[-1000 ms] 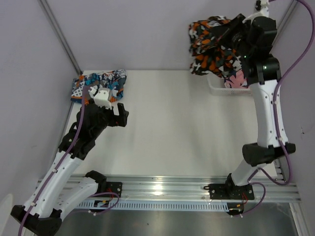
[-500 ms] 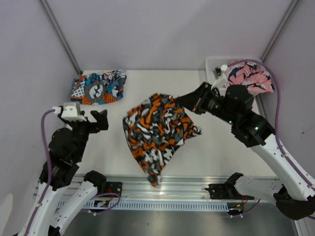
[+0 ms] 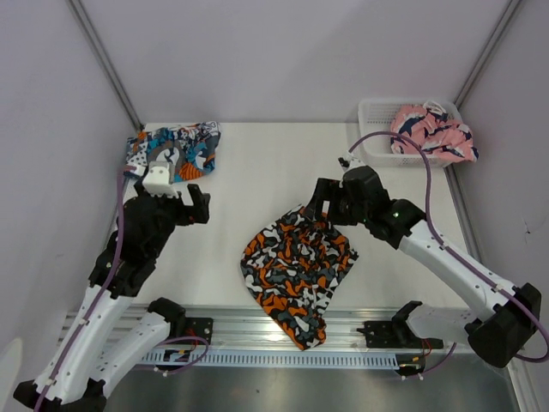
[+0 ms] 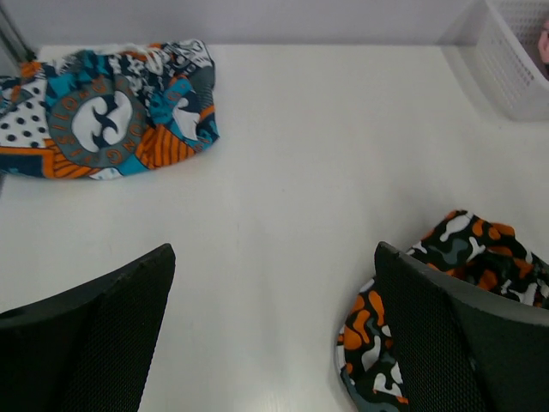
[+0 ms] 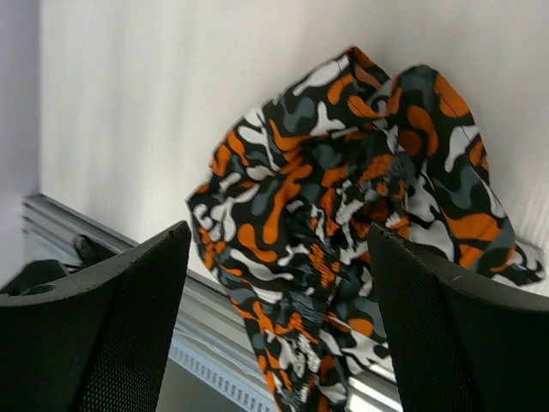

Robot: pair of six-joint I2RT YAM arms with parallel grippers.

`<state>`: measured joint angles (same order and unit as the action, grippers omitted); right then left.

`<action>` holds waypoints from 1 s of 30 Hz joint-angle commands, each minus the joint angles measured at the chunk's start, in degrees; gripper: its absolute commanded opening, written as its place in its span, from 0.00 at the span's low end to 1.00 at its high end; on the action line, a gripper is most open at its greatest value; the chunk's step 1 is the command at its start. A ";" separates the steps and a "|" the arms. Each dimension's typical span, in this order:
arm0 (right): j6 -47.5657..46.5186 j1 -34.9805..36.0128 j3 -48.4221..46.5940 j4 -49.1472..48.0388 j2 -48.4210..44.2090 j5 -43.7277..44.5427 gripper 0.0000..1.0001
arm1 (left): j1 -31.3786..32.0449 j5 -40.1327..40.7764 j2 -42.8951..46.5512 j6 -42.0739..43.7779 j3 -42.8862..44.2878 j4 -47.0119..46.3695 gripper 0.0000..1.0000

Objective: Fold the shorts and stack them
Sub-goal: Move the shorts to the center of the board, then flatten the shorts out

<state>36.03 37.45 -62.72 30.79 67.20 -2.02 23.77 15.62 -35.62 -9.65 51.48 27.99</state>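
Observation:
The blotched orange, black, white and grey shorts point(image 3: 296, 266) lie crumpled on the table's front middle, one end hanging over the front edge onto the rail. In the right wrist view these shorts point(image 5: 343, 206) fill the space below the fingers. My right gripper point(image 3: 322, 202) hovers open over their far edge, holding nothing. The teal, orange and white shorts point(image 3: 171, 153) lie bunched at the back left corner, their round emblem up point(image 4: 111, 120). My left gripper point(image 3: 196, 206) is open and empty between the two shorts, over bare table point(image 4: 274, 253). The blotched shorts point(image 4: 369, 343) peek past its right finger.
A white mesh basket point(image 3: 376, 112) stands at the back right corner with a pink printed garment point(image 3: 433, 133) in it; its corner point(image 4: 515, 69) shows in the left wrist view. The metal rail point(image 3: 257, 324) runs along the table's front edge.
My right arm swung the blotched shorts from up by the basket down to the table's front middle, and its jaws opened and let them go. My left arm shifted slightly.

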 commanded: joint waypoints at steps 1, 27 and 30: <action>-6.32 2.27 -0.23 4.37 0.83 6.77 0.84 | 0.14 -7.87 -2.08 -1.86 2.31 1.89 0.99; 1.93 0.43 10.60 -13.65 11.81 5.10 0.48 | 1.19 -20.01 -6.04 -3.01 -0.06 -1.26 0.99; 2.64 0.87 10.34 -14.17 12.78 4.66 0.28 | 2.59 -24.83 -7.00 -3.53 -1.47 -4.85 0.99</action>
<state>37.04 37.91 -52.16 19.75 79.29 2.61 24.73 -3.60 -41.95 -12.05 51.13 28.49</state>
